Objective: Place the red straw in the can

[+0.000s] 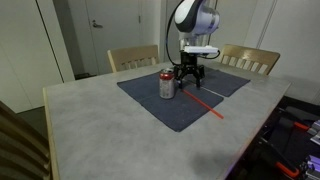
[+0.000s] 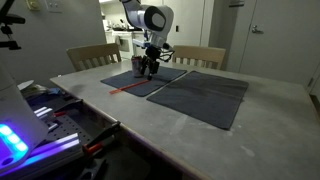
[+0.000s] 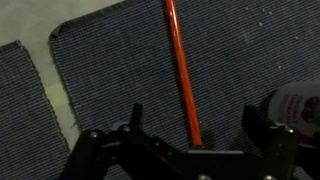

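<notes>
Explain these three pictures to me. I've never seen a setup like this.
The white machine is a robot arm with a grasping tool at its end. Two pictures come from cameras standing around the table. The third looks down from the arm's wrist, so the tool's two fingers frame its bottom edge. On a dark mat lies a red straw, with a silver can standing beside it. The tool is open, poised over one end of the straw. Nothing is held.
</notes>
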`<control>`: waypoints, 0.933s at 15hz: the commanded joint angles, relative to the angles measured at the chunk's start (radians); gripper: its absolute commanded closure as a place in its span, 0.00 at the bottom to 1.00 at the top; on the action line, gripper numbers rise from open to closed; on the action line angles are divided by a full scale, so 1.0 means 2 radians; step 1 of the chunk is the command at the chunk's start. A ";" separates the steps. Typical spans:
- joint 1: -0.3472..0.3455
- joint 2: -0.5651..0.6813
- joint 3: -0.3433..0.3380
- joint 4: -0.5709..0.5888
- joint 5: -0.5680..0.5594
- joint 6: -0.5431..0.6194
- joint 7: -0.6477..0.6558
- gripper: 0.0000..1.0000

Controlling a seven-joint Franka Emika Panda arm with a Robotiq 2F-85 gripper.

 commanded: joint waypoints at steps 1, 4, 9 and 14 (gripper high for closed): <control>-0.005 0.020 0.002 0.013 0.009 0.030 -0.008 0.00; -0.006 0.026 0.006 0.007 0.013 0.067 -0.010 0.00; -0.009 0.034 0.013 -0.004 0.021 0.114 -0.014 0.00; -0.009 0.030 0.015 -0.008 0.025 0.122 -0.013 0.31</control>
